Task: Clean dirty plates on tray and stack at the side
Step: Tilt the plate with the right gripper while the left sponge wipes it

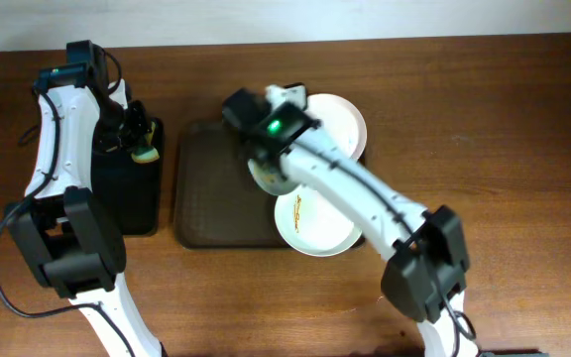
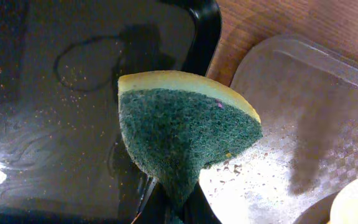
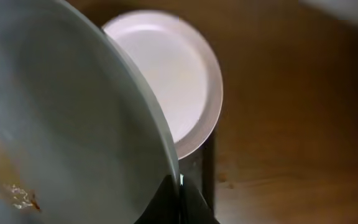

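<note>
Right claw [image 3: 180, 200] is clamping the rim of a smeared plate [image 3: 61, 124], holding it tilted over the tray [image 1: 211, 188] mid-bench. Left claw [image 2: 173, 208] is gripping the sponge [image 2: 179, 137] over the black tray [image 2: 42, 93] toward the bench's left edge. Scrub step likely; next, sponge needs bringing onto the plate face.

Brown wooden bench [image 1: 523, 119], grain running across. Flat on it at centre sits the big dark brown tray [image 1: 211, 188], with the narrower black tray [image 1: 142, 193] just beside it on the left arm's side. The far plate [image 1: 350, 119] and the smeared near plate [image 1: 315, 233] overlap the tray's right rim; whether either touches wood is unclear.
</note>
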`<state>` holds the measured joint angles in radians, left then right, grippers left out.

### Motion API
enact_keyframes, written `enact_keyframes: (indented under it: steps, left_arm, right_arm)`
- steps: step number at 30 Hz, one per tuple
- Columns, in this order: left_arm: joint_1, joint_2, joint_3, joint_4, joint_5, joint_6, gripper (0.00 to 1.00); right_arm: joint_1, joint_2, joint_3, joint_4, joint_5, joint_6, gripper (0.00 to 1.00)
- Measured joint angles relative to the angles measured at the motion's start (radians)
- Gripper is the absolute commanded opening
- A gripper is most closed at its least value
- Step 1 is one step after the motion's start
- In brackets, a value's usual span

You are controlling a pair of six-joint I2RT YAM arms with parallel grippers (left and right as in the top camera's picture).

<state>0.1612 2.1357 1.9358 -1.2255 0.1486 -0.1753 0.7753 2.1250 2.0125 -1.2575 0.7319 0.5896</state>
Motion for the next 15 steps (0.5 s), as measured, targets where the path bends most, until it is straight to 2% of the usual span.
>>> enact_keyframes:
  steps: [3,6,11,15]
  left_arm:
    - [0.000,0.000,0.000,0.002,-0.008,0.000,0.01]
    - [0.000,0.000,0.000,0.008,-0.008,0.000,0.01]
    - [0.000,0.000,0.000,0.007,-0.008,0.000,0.01]
    - [0.000,0.000,0.000,0.007,-0.008,0.000,0.01]
  right_arm:
    - [0.129,0.000,0.000,0.001,0.214,-0.013,0.04]
    - [0.188,0.000,0.000,0.019,0.344,-0.016,0.04]
    - [0.189,0.000,0.001,0.032,0.450,-0.015,0.04]
    - [0.189,0.000,0.001,0.032,0.462,-0.015,0.04]
